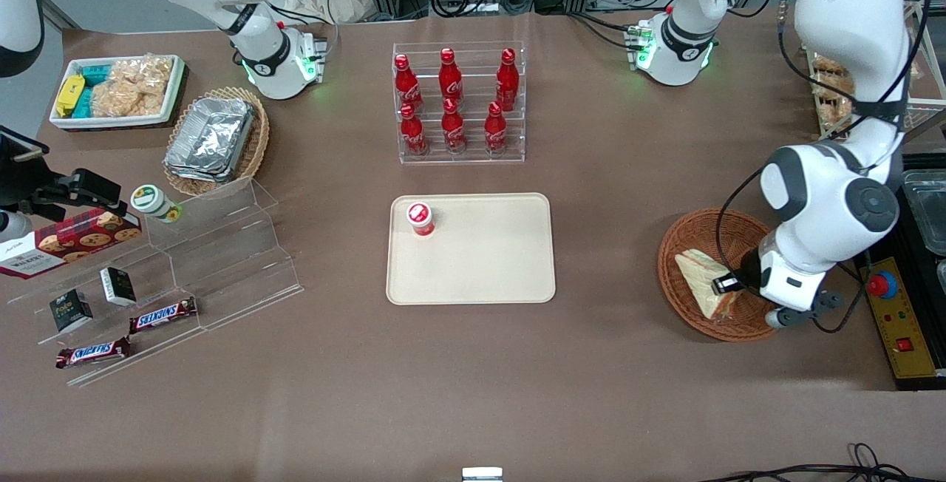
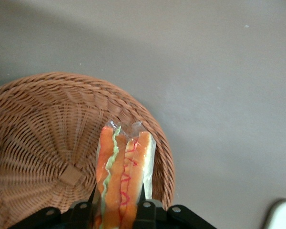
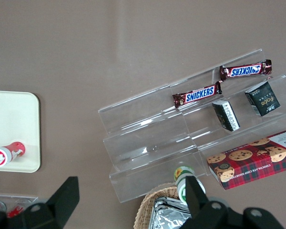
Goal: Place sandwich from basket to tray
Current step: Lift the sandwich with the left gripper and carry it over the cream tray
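Gripper [image 1: 728, 284] above the round reddish wicker basket [image 1: 684, 244], toward the working arm's end of the table. Fingers [image 2: 144, 204] pressed against both flat faces of the sandwich [image 1: 698, 271], clamping it between them.

Left wrist view only: the sandwich's cut edge [image 2: 121, 179], showing orange-red filling and a green strip between the bread, clear wrap bunched at the tip; the weave of the basket [image 2: 43, 143] under it, and bare brown table past the rim. Cannot tell from either view whether the wedge rests on the basket floor or is just off it.

Front view only: the wedge's pale bread face, its point toward the arm bases. Tray [image 1: 502, 275] well apart from the gripper, toward the parked arm's end, near table centre. One small red-capped container [image 1: 420, 217] stands upright on it in a corner.

Farther from the front camera than the tray: clear rack [image 1: 458, 153] holding six red bottles [image 1: 452, 127] in two rows.

Far from the gripper, at the parked arm's end: paler oval basket [image 1: 255, 149] with stacked foil containers [image 1: 211, 134]; white bin [image 1: 174, 94] of bagged snacks [image 1: 133, 86].

Right wrist view adds detail on the stepped clear stand [image 3: 152, 148]: two Snickers bars [image 3: 200, 94], two small dark boxes [image 3: 226, 114], a cookie box [image 3: 252, 162].
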You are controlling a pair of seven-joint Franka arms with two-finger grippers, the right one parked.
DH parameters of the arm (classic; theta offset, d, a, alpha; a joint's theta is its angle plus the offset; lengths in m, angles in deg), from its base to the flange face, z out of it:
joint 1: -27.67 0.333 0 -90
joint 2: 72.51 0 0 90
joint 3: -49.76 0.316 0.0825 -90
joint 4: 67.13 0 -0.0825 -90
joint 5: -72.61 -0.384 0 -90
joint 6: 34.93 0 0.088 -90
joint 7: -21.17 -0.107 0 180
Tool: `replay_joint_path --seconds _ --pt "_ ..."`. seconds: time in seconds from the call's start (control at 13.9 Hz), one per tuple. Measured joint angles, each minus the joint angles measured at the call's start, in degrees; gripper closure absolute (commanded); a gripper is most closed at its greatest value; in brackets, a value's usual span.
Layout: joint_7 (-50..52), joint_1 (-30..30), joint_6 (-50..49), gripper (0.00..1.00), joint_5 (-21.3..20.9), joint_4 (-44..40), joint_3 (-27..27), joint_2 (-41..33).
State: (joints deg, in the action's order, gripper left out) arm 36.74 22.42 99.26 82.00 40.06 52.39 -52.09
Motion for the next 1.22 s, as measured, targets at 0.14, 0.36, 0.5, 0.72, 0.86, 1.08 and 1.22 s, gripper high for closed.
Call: replay_joint_path --seconds 0.14,0.36,0.5,0.72,0.86,1.08,1.22 --pt "0.00 -0.02 -6.81 0.69 -0.05 -2.86 0.00 -2.86" --pt "0.00 -0.10 -19.70 0.69 -1.82 -7.09 0.00 -8.70" --pt "0.55 -0.22 -29.14 0.69 -3.07 -10.90 -0.19 -12.13" --pt "5.24 -0.36 -38.82 0.69 -5.46 -15.99 -3.18 -15.44" --pt "10.82 -0.49 -42.47 0.69 -6.22 -18.13 -7.39 -16.73" --pt "21.86 -0.73 -44.29 0.69 -8.93 -19.49 -16.28 -17.22" --pt "28.73 -0.98 -44.06 0.69 -11.03 -19.33 -21.94 -16.45"
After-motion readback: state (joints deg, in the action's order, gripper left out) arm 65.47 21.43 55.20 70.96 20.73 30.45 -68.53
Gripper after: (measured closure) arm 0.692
